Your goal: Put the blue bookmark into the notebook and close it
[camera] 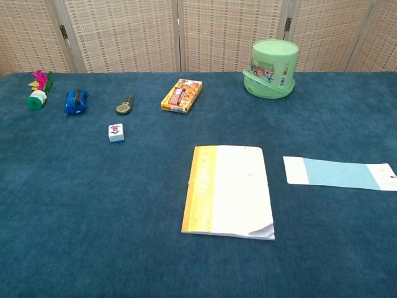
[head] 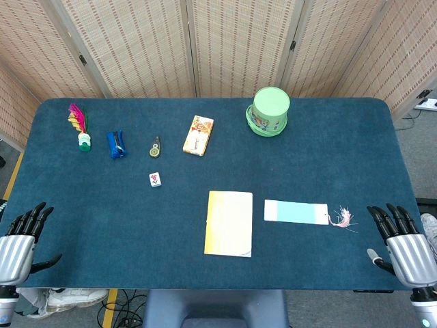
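A closed notebook (head: 229,223) (camera: 229,190) with a yellow spine strip and pale cover lies flat near the table's front middle. To its right lies the blue bookmark (head: 295,212) (camera: 339,173), a light blue strip with a white end toward the notebook and a pink tassel (head: 341,219) at its far end. My left hand (head: 19,244) hovers at the front left edge, fingers spread, holding nothing. My right hand (head: 403,244) hovers at the front right edge, fingers apart and empty, a short way right of the tassel. Neither hand appears in the chest view.
Along the back stand a green lidded tub (head: 269,111), a snack box (head: 198,135), a small round tool (head: 155,147), a blue object (head: 116,144) and a feathered shuttlecock (head: 81,128). A mahjong tile (head: 156,179) lies left of the notebook. Folding screens back the table.
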